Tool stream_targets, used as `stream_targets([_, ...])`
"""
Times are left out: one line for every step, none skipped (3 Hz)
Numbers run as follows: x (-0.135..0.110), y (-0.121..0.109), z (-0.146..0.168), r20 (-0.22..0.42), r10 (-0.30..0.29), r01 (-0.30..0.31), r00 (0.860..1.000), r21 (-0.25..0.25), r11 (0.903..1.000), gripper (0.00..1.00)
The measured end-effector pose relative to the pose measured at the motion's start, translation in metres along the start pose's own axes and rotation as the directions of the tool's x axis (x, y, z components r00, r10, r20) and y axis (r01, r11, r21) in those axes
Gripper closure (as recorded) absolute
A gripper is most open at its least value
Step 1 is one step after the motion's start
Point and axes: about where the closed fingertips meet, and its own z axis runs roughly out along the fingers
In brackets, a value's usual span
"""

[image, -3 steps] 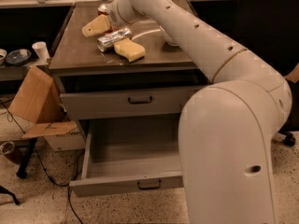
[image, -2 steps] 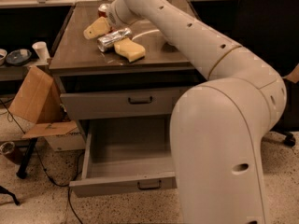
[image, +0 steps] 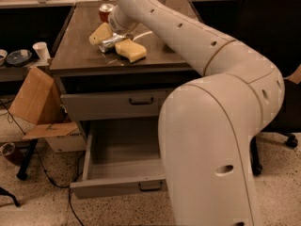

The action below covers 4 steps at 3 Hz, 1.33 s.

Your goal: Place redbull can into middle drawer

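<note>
The redbull can (image: 109,43) is a slim silver can lying on its side on the brown cabinet top (image: 80,55), beside a yellow sponge (image: 100,33) (image: 131,50). My gripper (image: 118,34) is at the end of the white arm, right over the can's middle and touching or nearly touching it. The middle drawer (image: 117,186) is pulled out and open below, with nothing showing inside it. My arm's big elbow (image: 211,149) hides its right part. The upper drawer front (image: 113,105) is shut.
A red cola can (image: 106,11) stands at the back of the cabinet top. A cardboard box (image: 35,98) leans at the left by a low shelf with a white cup (image: 40,51) and a bowl (image: 18,56). A black office chair (image: 273,55) stands at the right.
My arm's elbow has swung left and covers more of the open drawer. The gripper stays at the can, which has not visibly moved.
</note>
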Motion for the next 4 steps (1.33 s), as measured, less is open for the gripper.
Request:
stream_targets([0.008,0.001,0.006,-0.036,0.017,-0.017,0.999,0.017,0.9997,0.0])
stream_targets([0.013,0.006,0.014,-0.071,0.019,-0.018,0.997,0.015,0.9997,0.0])
stream_targets([0.013,0.01,0.019,-0.082,0.007,-0.007,0.997,0.004,1.0,0.19])
stream_targets([0.013,0.01,0.019,-0.083,0.006,-0.006,0.997,0.004,1.0,0.42])
